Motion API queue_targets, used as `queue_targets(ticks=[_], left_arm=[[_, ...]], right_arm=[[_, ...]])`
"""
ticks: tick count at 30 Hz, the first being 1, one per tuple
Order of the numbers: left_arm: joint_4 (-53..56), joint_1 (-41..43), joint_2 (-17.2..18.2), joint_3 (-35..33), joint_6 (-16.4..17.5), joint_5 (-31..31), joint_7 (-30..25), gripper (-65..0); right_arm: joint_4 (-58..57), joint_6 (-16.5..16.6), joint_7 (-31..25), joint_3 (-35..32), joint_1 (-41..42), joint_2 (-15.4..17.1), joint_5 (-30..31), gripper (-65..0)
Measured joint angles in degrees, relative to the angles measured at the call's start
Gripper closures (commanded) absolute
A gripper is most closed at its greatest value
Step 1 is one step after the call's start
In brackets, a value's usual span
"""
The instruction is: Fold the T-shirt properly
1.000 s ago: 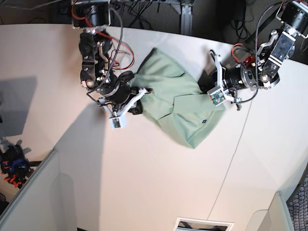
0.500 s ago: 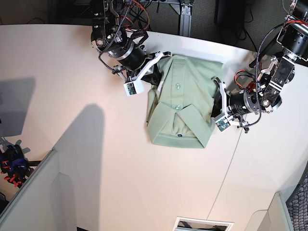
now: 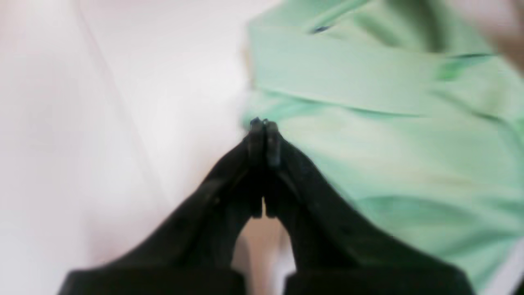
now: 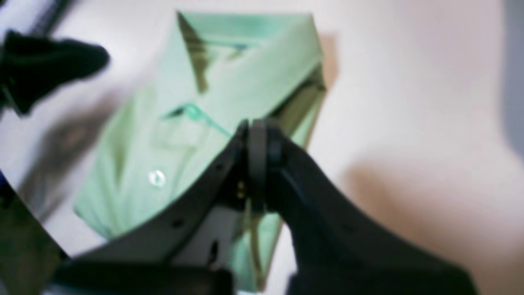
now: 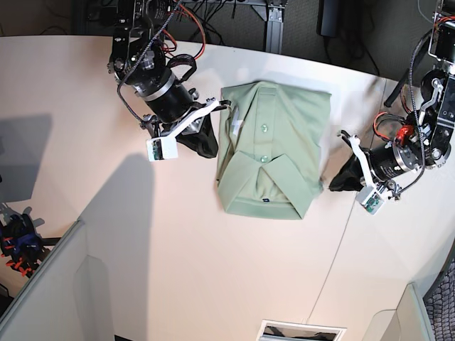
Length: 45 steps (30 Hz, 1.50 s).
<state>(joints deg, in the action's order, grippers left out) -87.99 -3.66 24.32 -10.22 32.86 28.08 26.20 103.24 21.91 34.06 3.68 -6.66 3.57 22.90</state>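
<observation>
**While parked either side of the folded shirt: risks, then materials**

Starting at left of base view. Right gripper (image 5: 201, 140): jaws pressed together, nothing between them, tips just beside the garment's left edge. Cannot tell whether touching cloth. Risk, as a judgement: could drag or flip that edge layer if swept sideways at table height, since black tips sit low and close. Safer to lift clear first.

Centre. Shirt (image 5: 274, 160): lying flat on the table (image 5: 178, 249), between the two grippers, folded to a compact near-rectangle with collar toward the view's bottom edge and button placket facing up. Judged essentially folded. Risks: soft limp cloth, so stacked layers could slide or spring open under any nudge. Slightly uneven right side, likely to worsen if bumped. Texture matte, pale mint, lightly creased. Collar a firmer flat band with sharp points. Two small round white buttons, glossy. Tiny dark label inside the neck.

Right. Left gripper (image 5: 343, 177): likewise clamped shut on nothing, tips just off the shirt's lower right corner in wrist view. Same hazard: could catch the corner fold if moved toward centre. Dangling cables on that arm clear of the cloth.

Table: smooth, pale, hard, with one thin seam at right, offering little friction to hold the fold.
</observation>
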Motion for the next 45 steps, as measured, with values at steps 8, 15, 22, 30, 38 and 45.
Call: queue_targets(ticks=[8,15,22,30,38,45], left_arm=[[-3.37,3.63,-4.81,-3.32,5.29,-1.75,0.79,0.0],[7.98,3.61,-6.51,-3.19,5.53,-6.38,-7.19,0.0],[9.42,3.17,-6.58,-3.10,5.55,-6.82,-8.48,0.0],[2.86,4.37,-5.64,-3.10,4.98,-6.97,-3.52,0.0],[-7.04,5.99,-3.15,1.97,4.70,-2.05,-0.83,0.0],[-11.82,13.73,-0.57,12.04,3.58,3.23,2.19,0.0]], right_arm=[[-6.32,0.83,-1.18,-5.92,5.75,-5.68,-5.35,0.0],[-20.81,0.83,-8.44,-7.19,8.81,-4.55,-14.62,0.0],[-26.29,1.27,-13.90,-7.19,9.64,-3.74,-13.49,0.0],[-15.45,0.61,-6.10,-7.19,7.69,-3.43,-15.39,0.0],[-2.54,0.76,-1.66,-6.86,5.53,-3.41,-15.10,0.0],[5.33,0.81,-1.01,-3.15,-2.60,-0.39,-15.04,0.0]])
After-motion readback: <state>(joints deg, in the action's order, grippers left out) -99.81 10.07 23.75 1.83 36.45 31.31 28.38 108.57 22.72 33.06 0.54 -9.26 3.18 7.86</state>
